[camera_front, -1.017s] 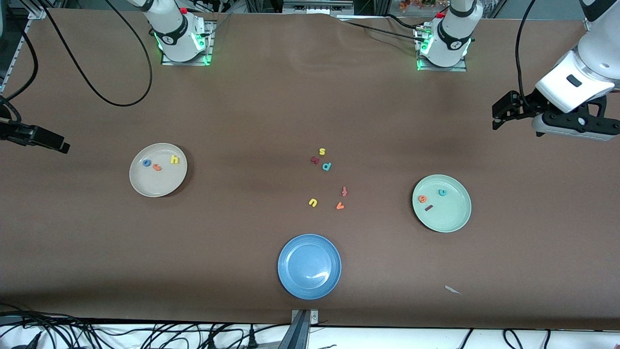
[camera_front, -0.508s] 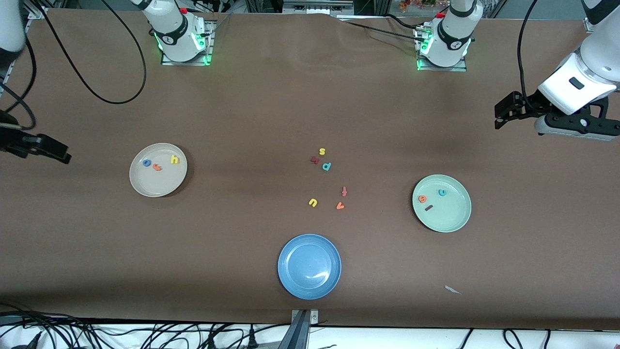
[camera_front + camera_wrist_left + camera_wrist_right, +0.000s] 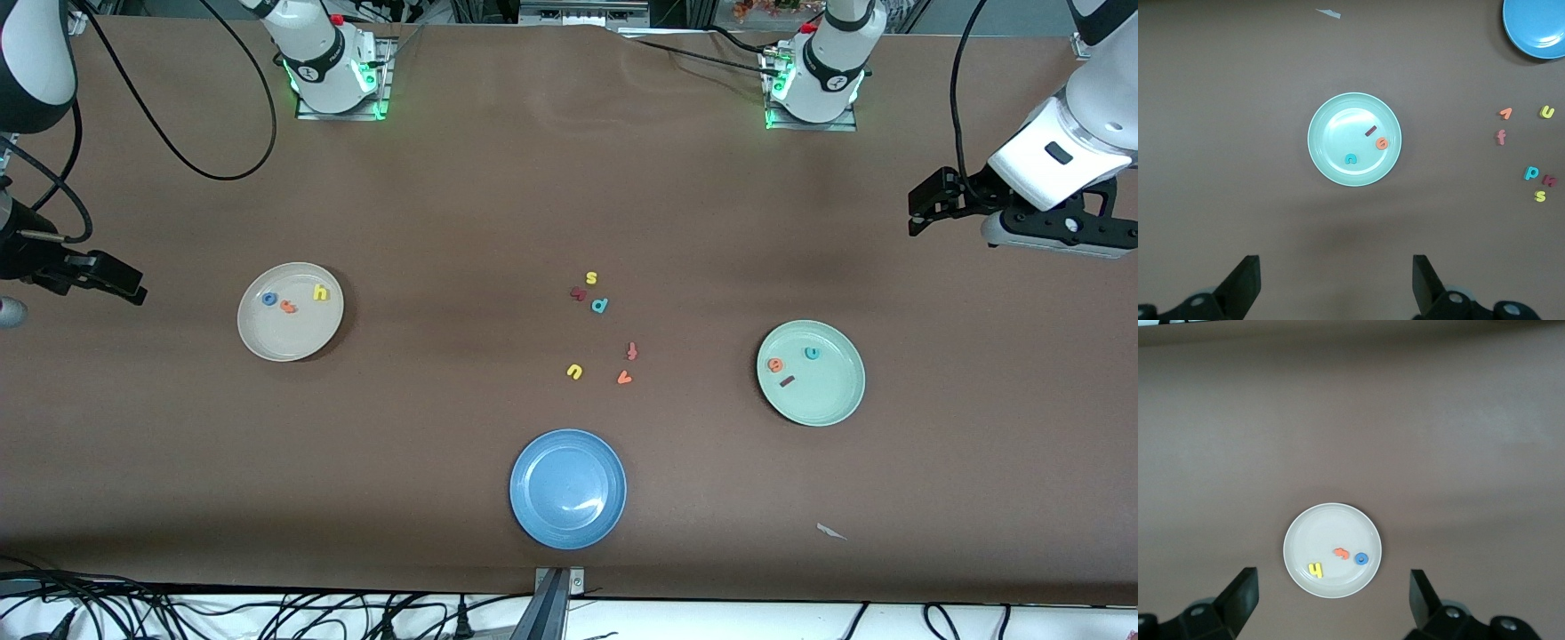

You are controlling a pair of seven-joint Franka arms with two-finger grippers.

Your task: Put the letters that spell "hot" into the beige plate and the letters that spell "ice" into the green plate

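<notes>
The beige plate (image 3: 302,342) (image 3: 1331,527) holds the yellow "h" (image 3: 321,292), the orange "t" (image 3: 287,307) and the blue "o" (image 3: 269,299). In the green plate (image 3: 831,400) (image 3: 1338,127) lie the orange "e" (image 3: 776,364), the teal "c" (image 3: 811,353) and the maroon "i" (image 3: 787,381). My right gripper (image 3: 124,284) (image 3: 1331,597) hangs open and empty, high over bare table at the right arm's end. My left gripper (image 3: 923,209) (image 3: 1337,280) is open and empty, high over the left arm's end.
Loose letters lie mid-table: yellow "s" (image 3: 591,278), maroon letter (image 3: 578,293), teal "d" (image 3: 599,305), red "f" (image 3: 632,351), yellow "u" (image 3: 574,372), orange "v" (image 3: 624,378). An empty blue plate (image 3: 568,489) sits nearest the front camera. A white scrap (image 3: 831,532) lies near the green plate.
The right arm has come a little farther in over the table's end. The left arm shifted slightly, then held still. Letters and plates have not moved.
</notes>
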